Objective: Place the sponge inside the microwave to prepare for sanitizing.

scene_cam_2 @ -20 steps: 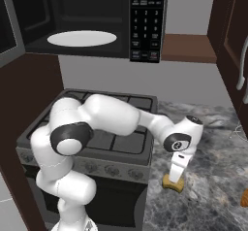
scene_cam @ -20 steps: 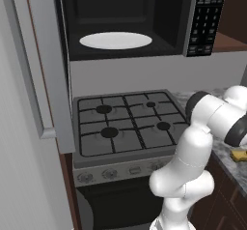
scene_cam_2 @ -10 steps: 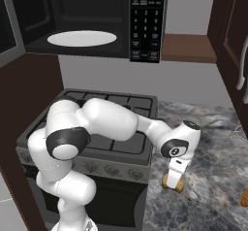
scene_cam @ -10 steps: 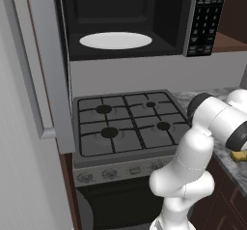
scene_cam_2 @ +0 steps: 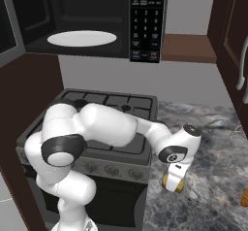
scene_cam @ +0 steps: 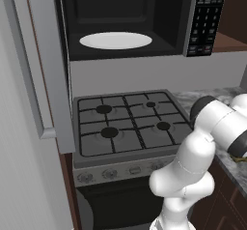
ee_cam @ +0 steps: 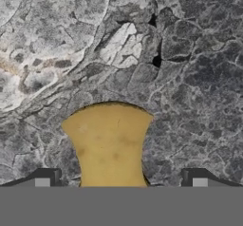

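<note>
The sponge [ee_cam: 110,144], a small yellowish-tan block, lies on the grey marble counter [ee_cam: 180,68]. It also shows at the counter's front edge, just right of the stove, as the sponge [scene_cam_2: 168,181]. My gripper [ee_cam: 121,180] is open and points down over it, one fingertip [ee_cam: 46,177] on each side of the block and apart from it. From the right base the gripper [scene_cam_2: 173,177] sits low over the sponge. The microwave [scene_cam: 125,21] hangs open above the stove with its white round plate [scene_cam: 116,40] bare; the microwave [scene_cam_2: 87,16] is up and to the left of the gripper.
The grey gas stove [scene_cam_2: 111,104] stands to the left of the sponge, under the microwave. The microwave door [scene_cam: 46,79] swings out at the left. A small orange thing [scene_cam_2: 244,198] lies at the counter's right edge. Dark cabinets [scene_cam_2: 237,41] rise at the right.
The hand has come down over the sponge, so its open fingers now straddle the block. The sponge has not moved.
</note>
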